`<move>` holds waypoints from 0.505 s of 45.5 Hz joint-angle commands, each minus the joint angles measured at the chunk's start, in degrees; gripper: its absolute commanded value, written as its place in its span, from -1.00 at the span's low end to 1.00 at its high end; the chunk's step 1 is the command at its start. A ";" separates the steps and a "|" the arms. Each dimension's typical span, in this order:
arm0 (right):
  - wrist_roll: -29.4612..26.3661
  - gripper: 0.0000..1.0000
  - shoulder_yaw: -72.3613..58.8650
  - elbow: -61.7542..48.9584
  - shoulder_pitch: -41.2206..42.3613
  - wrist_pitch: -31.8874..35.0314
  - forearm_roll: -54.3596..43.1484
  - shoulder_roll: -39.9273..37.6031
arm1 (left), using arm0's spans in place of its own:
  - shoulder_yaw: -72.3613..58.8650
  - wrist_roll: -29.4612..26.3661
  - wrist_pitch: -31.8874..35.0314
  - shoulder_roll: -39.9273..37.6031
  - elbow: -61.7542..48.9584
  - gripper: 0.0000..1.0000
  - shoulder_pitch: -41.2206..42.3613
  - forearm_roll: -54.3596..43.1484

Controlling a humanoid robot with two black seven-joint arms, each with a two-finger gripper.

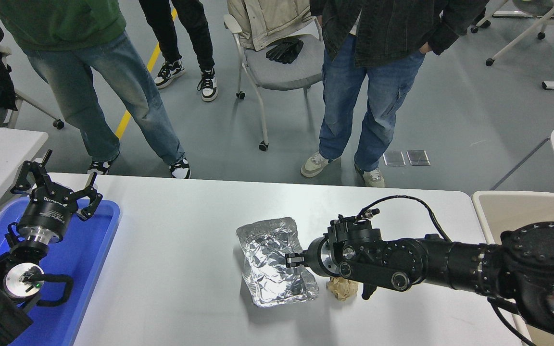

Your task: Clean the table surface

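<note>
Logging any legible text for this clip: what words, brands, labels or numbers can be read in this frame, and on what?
White lettering on the left gripper's black wrist body: small and angled, but partly legible as "DH-ROBOTICS".
Right gripper and its arm: no print visible.
Foil tray, blue tray, table surface: no text.

The right arm [450, 271] is reaching in from the right edge, stretching leftward, its gripper [294, 260] pinching closed. The left arm [12, 269] is sitting parked at lower left, its gripper [56, 185] spreading its fingers wide and pointing away.
</note>
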 commanded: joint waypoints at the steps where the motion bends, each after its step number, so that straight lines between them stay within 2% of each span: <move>1: -0.45 -1.00 1.59 1.71 2.48 1.84 3.61 0.00 | 0.00 0.00 0.00 0.00 0.00 1.00 0.00 -0.04; 12: -2.30 -1.00 3.87 8.48 10.91 4.83 10.20 0.00 | 0.00 0.00 0.00 0.00 0.00 1.00 0.00 -0.04; 23: -2.65 -1.00 8.09 18.14 19.62 6.32 16.27 -13.61 | 0.00 0.00 0.00 0.00 0.00 1.00 0.00 -0.04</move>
